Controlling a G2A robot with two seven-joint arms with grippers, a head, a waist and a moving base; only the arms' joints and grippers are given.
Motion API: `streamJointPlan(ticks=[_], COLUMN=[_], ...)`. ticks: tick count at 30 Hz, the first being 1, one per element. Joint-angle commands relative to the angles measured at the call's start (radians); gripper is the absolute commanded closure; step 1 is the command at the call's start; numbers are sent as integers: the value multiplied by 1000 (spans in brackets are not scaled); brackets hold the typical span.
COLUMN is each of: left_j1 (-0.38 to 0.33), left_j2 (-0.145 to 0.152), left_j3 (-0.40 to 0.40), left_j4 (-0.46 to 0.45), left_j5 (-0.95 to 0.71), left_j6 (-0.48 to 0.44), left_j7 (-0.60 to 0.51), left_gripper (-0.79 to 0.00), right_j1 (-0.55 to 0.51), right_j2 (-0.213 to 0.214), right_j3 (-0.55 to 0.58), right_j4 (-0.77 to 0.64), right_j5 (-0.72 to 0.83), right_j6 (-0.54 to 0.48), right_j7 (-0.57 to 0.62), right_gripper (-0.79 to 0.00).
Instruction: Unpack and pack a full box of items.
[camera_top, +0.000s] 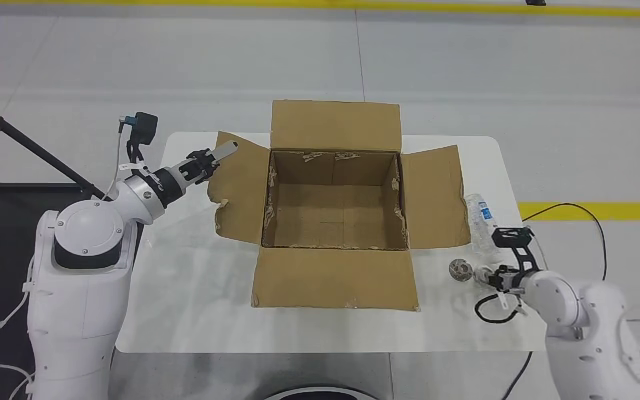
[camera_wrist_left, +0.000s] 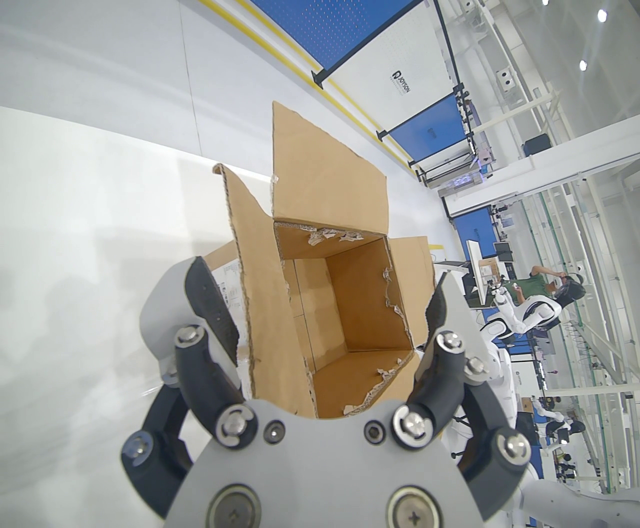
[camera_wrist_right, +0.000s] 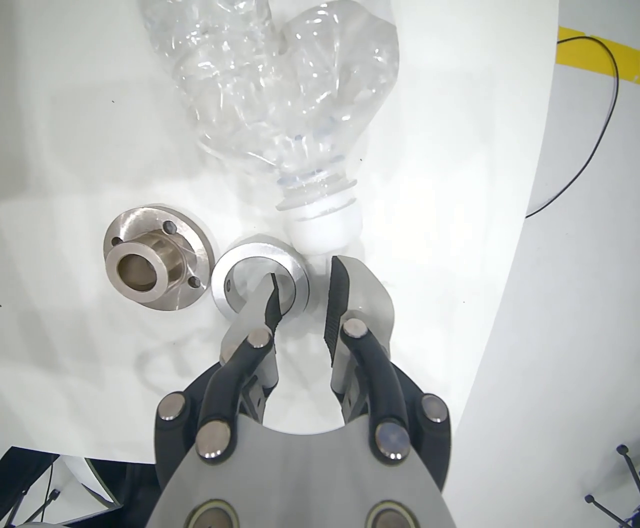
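An open cardboard box (camera_top: 335, 215) stands mid-table with all flaps spread and nothing inside; the left wrist view looks into it (camera_wrist_left: 345, 310). My left gripper (camera_top: 225, 150) hangs open beside the box's left flap, and its fingers (camera_wrist_left: 322, 280) hold nothing. To the right of the box lie a clear plastic bottle (camera_top: 480, 215) (camera_wrist_right: 280, 90), a brass-coloured metal flange (camera_top: 460, 268) (camera_wrist_right: 150, 255) and a silver metal ring (camera_wrist_right: 225, 285). My right gripper (camera_top: 492, 276) (camera_wrist_right: 306, 272) is closing, low over the ring, one finger inside it and the other outside its wall, next to the bottle's white cap (camera_wrist_right: 325, 227).
The white table (camera_top: 200, 300) has bare room to the left of the box and in front of it. Its right edge runs close to my right gripper. A black cable (camera_top: 590, 215) lies on the floor beyond that edge.
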Motion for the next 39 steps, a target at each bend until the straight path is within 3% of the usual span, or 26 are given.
streamJointPlan(ticks=[1,7,9,11,12,18,29,34,39], left_j1=[0,0,0,0,0,0,0,0,0], left_j2=[0,0,0,0,0,0,0,0,0], left_j3=[0,0,0,0,0,0,0,0,0], left_j4=[0,0,0,0,0,0,0,0,0], left_j5=[0,0,0,0,0,0,0,0,0], left_j6=[0,0,0,0,0,0,0,0,0], left_j7=[0,0,0,0,0,0,0,0,0], left_gripper=[-785,-785,-785,-785,-785,-785,-785,-785,-785], right_j1=[2,-10,-10,-10,-9,-6,74,150,267], right_j2=[1,7,8,9,10,16,29,29,21], right_j3=[0,15,16,16,16,72,244,134,-119], right_j4=[3,0,2,7,10,-31,-360,-489,-540], right_j5=[-2,-4,-4,-3,-2,41,275,333,297], right_j6=[-1,-10,-15,-18,-19,-9,67,112,167], right_j7=[4,21,26,28,28,11,22,-12,-62], right_gripper=[-203,-154,-117,-9,0,0,0,0,0])
